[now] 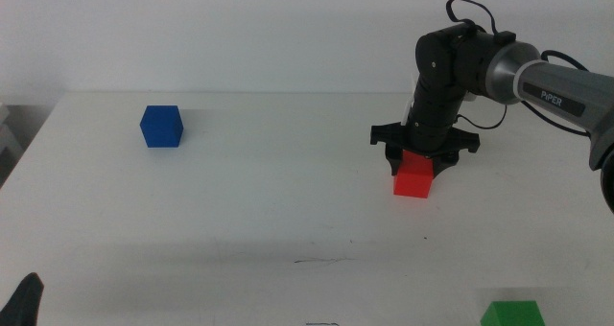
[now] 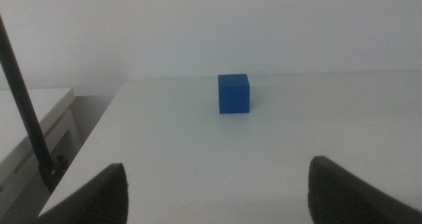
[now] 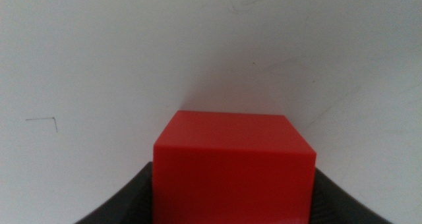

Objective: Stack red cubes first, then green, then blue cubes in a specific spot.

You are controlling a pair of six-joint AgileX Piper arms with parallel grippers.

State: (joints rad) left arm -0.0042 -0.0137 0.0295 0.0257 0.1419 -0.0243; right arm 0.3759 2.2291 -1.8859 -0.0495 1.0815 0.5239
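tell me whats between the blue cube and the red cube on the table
Nothing: in the middle view the white tabletop between the blue cube and the red cube is bare. The right tool sits over the red cube.

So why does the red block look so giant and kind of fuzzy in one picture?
In the right wrist view the camera sits right above the red cube, held between the right gripper's jaws, so it fills the picture and its near edges are soft. In the middle view it looks small and sharp, with a faint shadow beside it. In the left wrist view the blue cube is slightly hazy.
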